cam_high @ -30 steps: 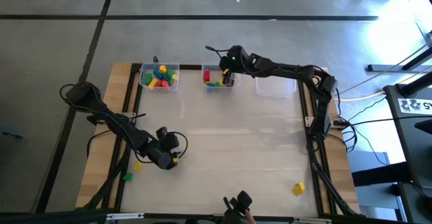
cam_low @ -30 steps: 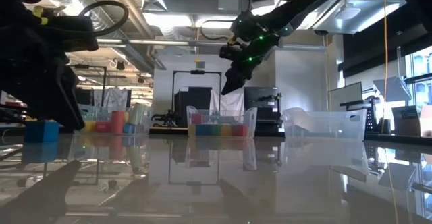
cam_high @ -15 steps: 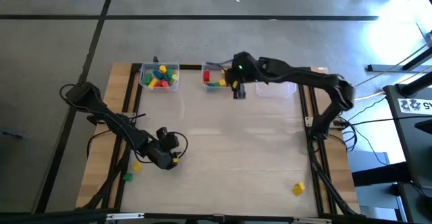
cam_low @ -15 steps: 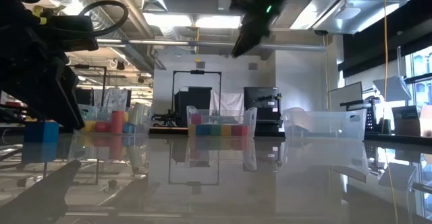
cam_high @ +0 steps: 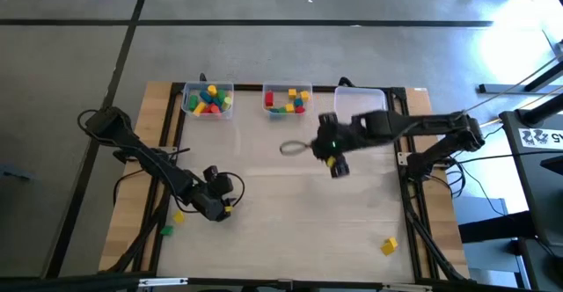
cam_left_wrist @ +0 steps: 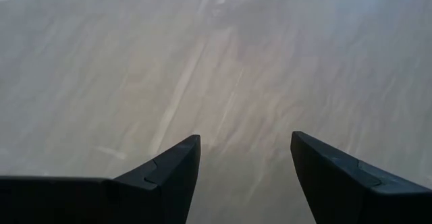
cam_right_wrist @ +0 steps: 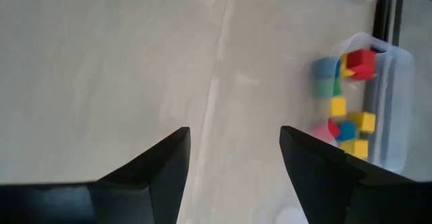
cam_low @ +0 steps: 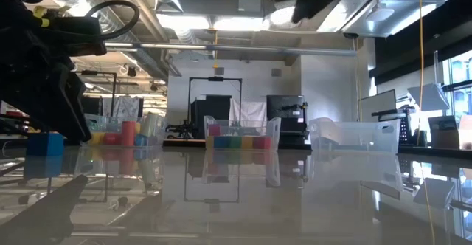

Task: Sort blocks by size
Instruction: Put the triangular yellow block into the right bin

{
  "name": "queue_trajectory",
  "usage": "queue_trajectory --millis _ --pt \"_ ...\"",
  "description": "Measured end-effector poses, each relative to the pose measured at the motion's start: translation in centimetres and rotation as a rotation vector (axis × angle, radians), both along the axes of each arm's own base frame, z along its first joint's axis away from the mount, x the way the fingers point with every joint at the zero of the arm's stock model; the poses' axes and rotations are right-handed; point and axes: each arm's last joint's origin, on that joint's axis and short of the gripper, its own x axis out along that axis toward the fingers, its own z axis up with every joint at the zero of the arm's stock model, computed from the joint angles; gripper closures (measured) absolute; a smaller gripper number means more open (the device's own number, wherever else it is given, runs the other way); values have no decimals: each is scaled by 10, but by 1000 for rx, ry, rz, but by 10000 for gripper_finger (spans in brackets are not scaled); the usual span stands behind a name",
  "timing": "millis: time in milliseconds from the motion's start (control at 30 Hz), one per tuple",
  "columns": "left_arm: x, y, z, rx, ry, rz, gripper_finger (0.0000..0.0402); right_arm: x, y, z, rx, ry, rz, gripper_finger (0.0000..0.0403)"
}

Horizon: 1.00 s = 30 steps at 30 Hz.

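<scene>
- Blocks, small coloured toy cubes and cylinders: most already lie in two clear plastic bins at the table's far edge, the left bin and the middle bin; a third clear bin appears empty.
- Loose pieces left: a yellow cube near the front right, a small yellow block and a green block at the left edge.
- Right gripper over mid-table, fingers apart, nothing between them; yellow cube well apart.
- Left gripper low, fingers apart and empty, near the two left-edge blocks.
</scene>
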Motion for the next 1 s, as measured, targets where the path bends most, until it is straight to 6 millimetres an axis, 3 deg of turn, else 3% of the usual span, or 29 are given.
queue_trajectory --millis 200,500,833,1000 --pt "0 0 0 0 0 0 174 -11 43 -20 -32 77 -21 168" --pt "0 0 0 0 0 0 174 -36 89 -63 1 186 -103 168" --pt "0 0 0 15 5 -20 174 -83 140 -114 101 326 -194 168" --pt "0 0 0 16 6 -20 174 -113 170 -125 196 417 -209 168"
